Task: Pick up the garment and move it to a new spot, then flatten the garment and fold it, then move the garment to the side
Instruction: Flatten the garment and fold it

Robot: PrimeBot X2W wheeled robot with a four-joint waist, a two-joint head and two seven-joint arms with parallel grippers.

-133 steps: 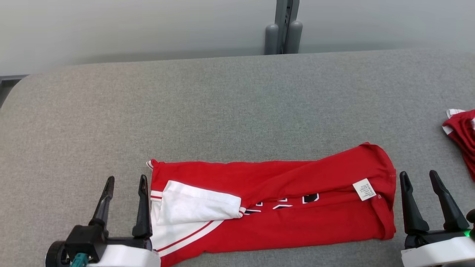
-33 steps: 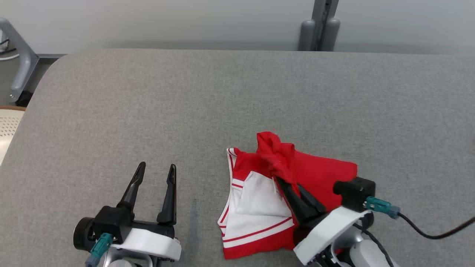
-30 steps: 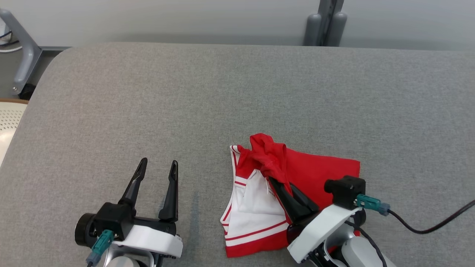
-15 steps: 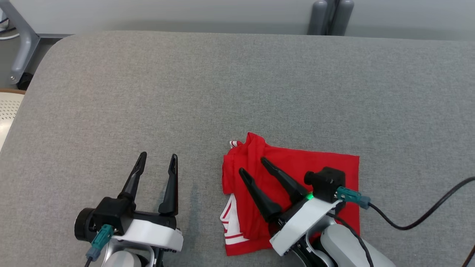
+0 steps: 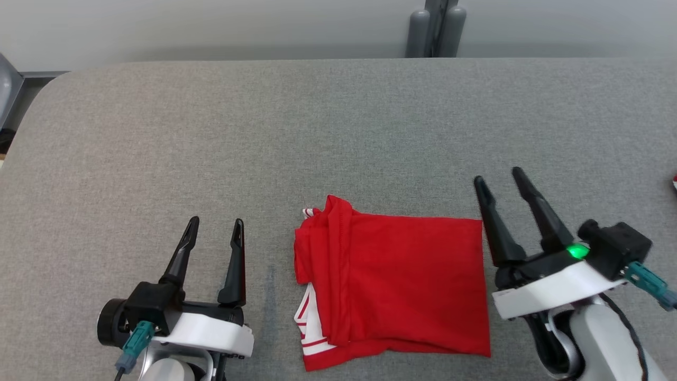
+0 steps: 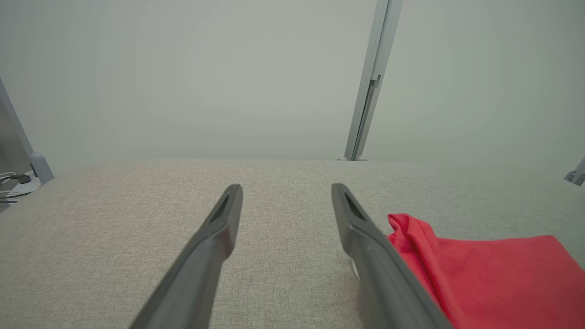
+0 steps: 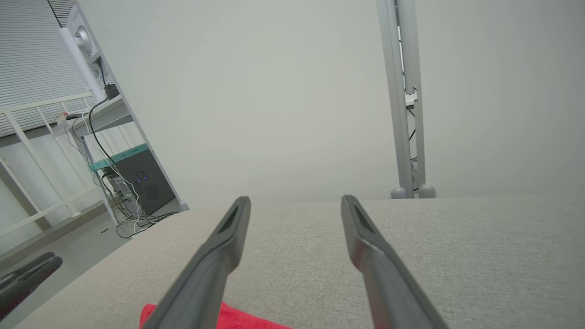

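The garment [image 5: 396, 286] is red with white striped trim, folded into a rough rectangle on the grey table [image 5: 317, 137], near the front edge. Its bunched fold runs down the left side, white trim peeking out at the lower left. My left gripper [image 5: 215, 224] stands open just left of it, nothing between the fingers. My right gripper [image 5: 498, 175] is open to the right of the garment, clear of the cloth. In the left wrist view the garment [image 6: 480, 274] lies right of the open left gripper [image 6: 285, 188]. The right wrist view shows the right gripper [image 7: 295, 200] open above the garment's edge [image 7: 237, 317].
A grey post [image 5: 435, 29] rises behind the table's far edge against a pale wall. A sliver of another red cloth [image 5: 675, 182] shows at the right edge. The right wrist view shows shelving and cables [image 7: 123, 178] beyond the table's left end.
My right gripper has let go of the folded-over cloth and drawn back to the right, off the garment. The garment now lies flatter, red side up. The camera has shifted; the left gripper stays open.
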